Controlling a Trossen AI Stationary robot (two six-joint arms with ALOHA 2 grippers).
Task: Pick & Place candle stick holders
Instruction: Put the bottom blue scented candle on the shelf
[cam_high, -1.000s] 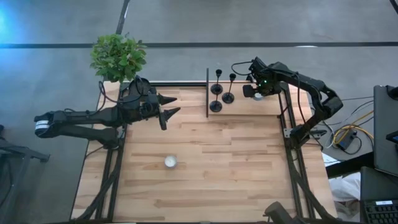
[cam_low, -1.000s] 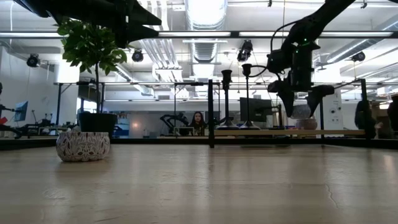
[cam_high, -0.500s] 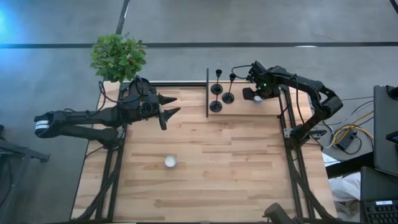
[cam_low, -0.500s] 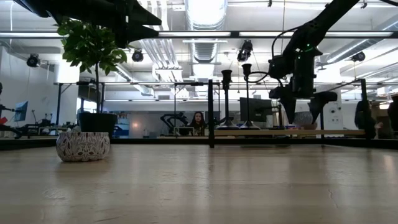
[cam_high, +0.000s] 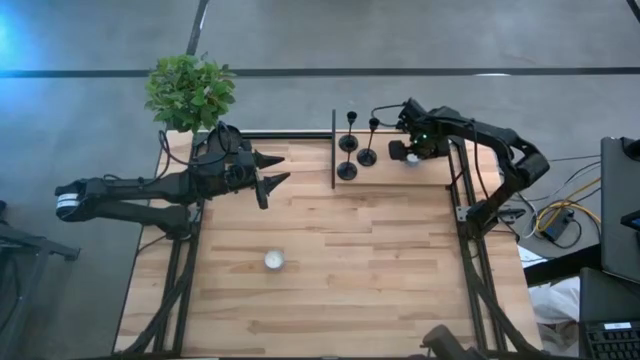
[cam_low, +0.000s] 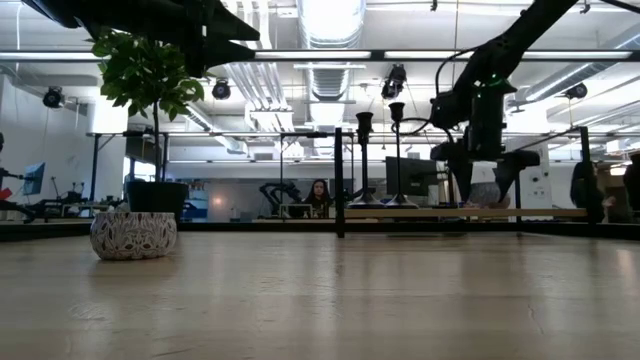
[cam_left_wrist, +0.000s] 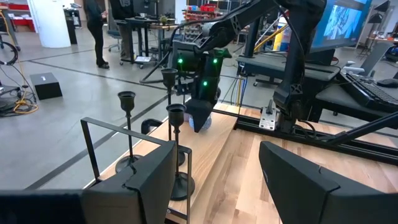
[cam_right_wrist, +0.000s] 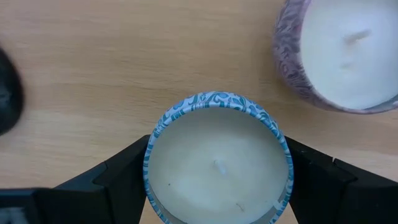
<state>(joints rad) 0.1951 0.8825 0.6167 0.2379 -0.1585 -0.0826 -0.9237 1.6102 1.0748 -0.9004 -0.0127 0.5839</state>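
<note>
High view: no writing or label can be read anywhere. The three candle stick holders (cam_high: 354, 145) stand together at the table's (cam_high: 330, 270) far edge, just right of a thin black divider (cam_high: 333, 149). The right gripper (cam_high: 408, 153) is low just beside them, apart from them, its jaws around a small candle tin. The left gripper (cam_high: 272, 170) hangs left of the divider, jaws parted and empty. A white candle (cam_high: 273, 260) sits alone mid-table.

Low view: the holders' stems (cam_low: 378, 160) rise left of the right gripper (cam_low: 484, 180).

Left wrist view: the holders (cam_left_wrist: 169, 118) stand ahead, outside the spread, empty jaws.

Right wrist view: a blue-patterned candle tin (cam_right_wrist: 217, 158) sits between both jaws, which touch its sides; a purple-patterned candle (cam_right_wrist: 339, 53) stands near.
</note>
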